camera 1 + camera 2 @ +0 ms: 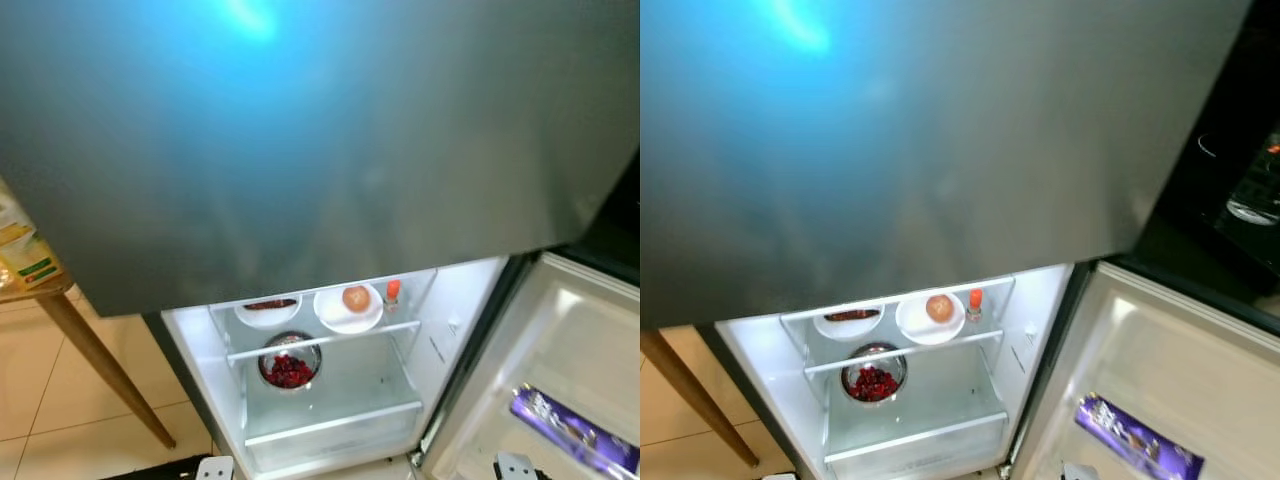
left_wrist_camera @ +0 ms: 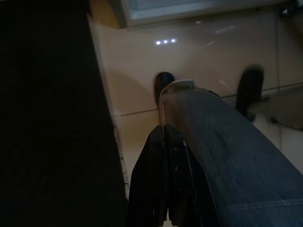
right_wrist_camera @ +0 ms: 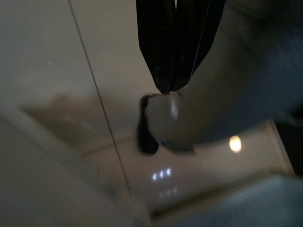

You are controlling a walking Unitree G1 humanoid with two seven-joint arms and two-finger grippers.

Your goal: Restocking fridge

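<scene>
fridge (image 1: 330, 150): lower door open, lit shelf carrying 2 white plates (image 1: 348, 310) above a bowl of red berries (image 1: 289, 368). left pincer (image 2: 163, 189) and right pincer (image 3: 175, 42) hang narrow, empty, over the floor. we judge stocking paused; next we need an item.

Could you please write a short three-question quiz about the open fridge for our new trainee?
1. True or false: the round steel bowl of red berries sits below the glass shelf that carries the white plates.
2. What lies on the larger white plate?
A. a round brownish fruit
B. a green bottle
C. a sandwich
3. Fill in: the purple wrapped chocolate bar lies in the open fridge ____.

Key: 1 true; 2 A; 3 door.
</scene>
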